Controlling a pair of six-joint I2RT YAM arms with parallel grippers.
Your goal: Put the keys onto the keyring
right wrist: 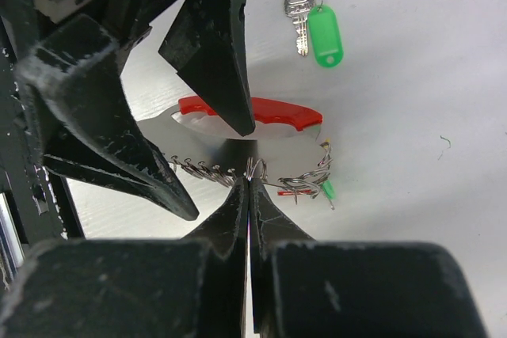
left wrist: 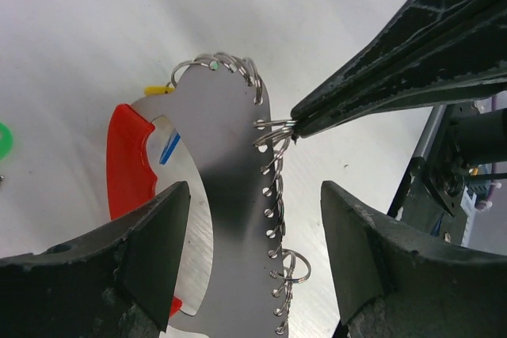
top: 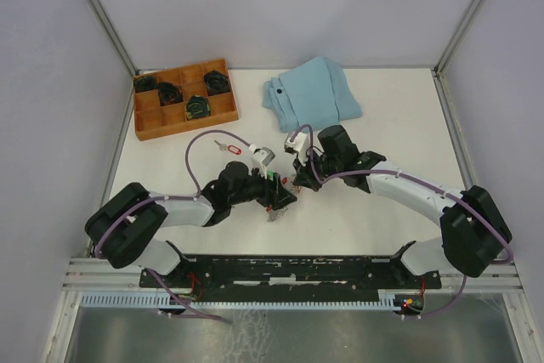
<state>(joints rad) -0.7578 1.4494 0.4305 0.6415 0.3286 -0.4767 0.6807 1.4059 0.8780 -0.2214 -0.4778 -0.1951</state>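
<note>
Right hand (right wrist: 250, 183) pinched on keyring (right wrist: 279, 113) loop, left hand (left wrist: 252, 223) apart astride it

the work surface is a flat white table (top: 399, 150), closed in by pale walls on its left, far and right sides. a wooden compartment tray (top: 187, 126) sits in the far left corner; four of its compartments hold dark coiled items (top: 197, 108). a folded light-blue cloth (top: 313, 91) lies at the far edge, right of centre. a key with a red tag (top: 228, 147) lies just in front of the tray, left of centre. a key with a green tag (right wrist: 315, 28) lies flat on bare surface near the keyring (right wrist: 269, 112). the keyring is mid-table, toward the near edge; its red strip and row of metal loops show, but whether it rests fully on the table cannot be told.
</note>
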